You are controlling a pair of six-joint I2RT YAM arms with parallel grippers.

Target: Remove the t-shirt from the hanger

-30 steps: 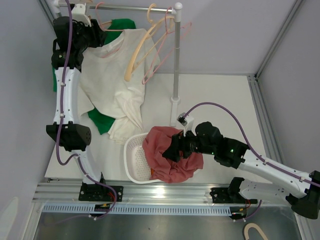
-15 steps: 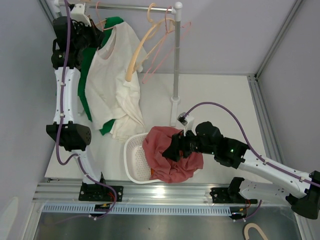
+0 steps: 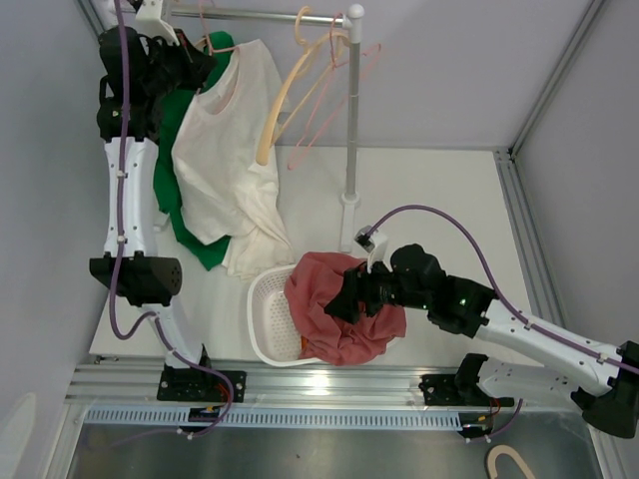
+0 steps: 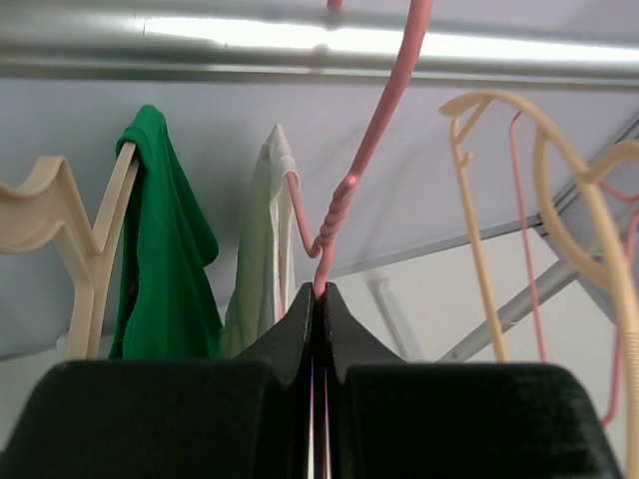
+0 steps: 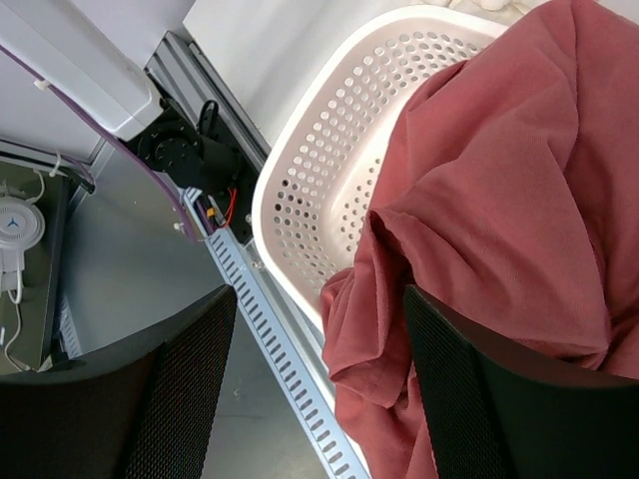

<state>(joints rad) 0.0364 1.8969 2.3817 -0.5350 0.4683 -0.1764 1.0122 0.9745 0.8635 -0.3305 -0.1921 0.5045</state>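
A cream t-shirt (image 3: 225,150) hangs on a pink wire hanger (image 4: 354,180) from the rail (image 4: 200,40) at the far left. My left gripper (image 4: 319,291) is shut on that hanger's twisted neck, just under the rail; from above the left gripper (image 3: 195,60) sits beside the shirt's collar. Left of the cream t-shirt (image 4: 262,249), a green t-shirt (image 4: 165,249) drapes over a beige hanger. My right gripper (image 5: 318,294) stands open over a red t-shirt (image 5: 499,180) that lies heaped in and over the white basket (image 5: 329,130), holding nothing.
Empty beige hangers (image 3: 285,90) and pink ones (image 3: 329,100) dangle from the rail's right end. The rack's upright pole (image 3: 351,120) stands mid-table behind the basket (image 3: 262,319). Grey walls close in on the left and back.
My left gripper has shut on the pink hanger's neck and risen toward the rail. The cream and green shirts hang narrower. The right arm has not moved.
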